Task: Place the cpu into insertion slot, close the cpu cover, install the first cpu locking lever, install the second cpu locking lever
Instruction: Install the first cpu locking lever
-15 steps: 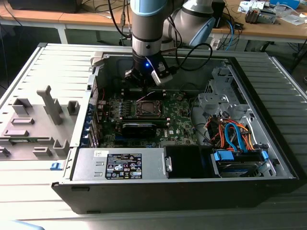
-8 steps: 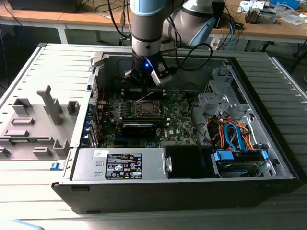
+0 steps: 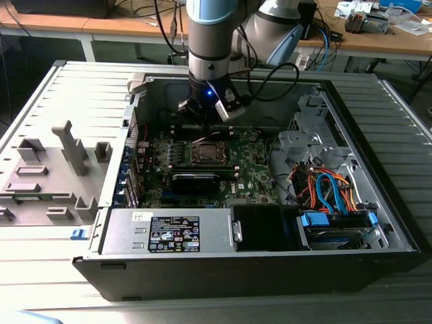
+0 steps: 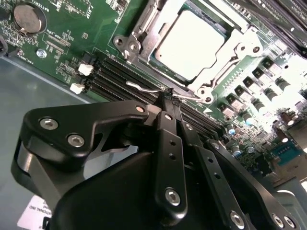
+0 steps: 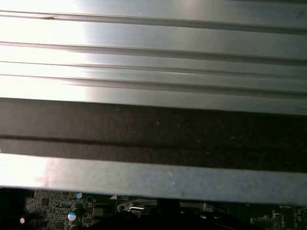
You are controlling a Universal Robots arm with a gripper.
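One gripper (image 4: 169, 97), fingers pressed together, tips at a thin wire locking lever (image 4: 144, 87) just beside the insertion slot (image 4: 144, 36). Cpu (image 4: 189, 43) seated flat in that slot, silvery top showing through the cut-out of the cpu cover (image 4: 235, 45), lowered over it. Slot on the green motherboard (image 3: 253, 169), inside the open computer case (image 3: 378, 169), below the arm.

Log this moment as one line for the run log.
cpu: seated in insertion slot | cpu cover: closed over cpu | gripper: fingers shut, tips at wire locking lever beside socket | arm above motherboard
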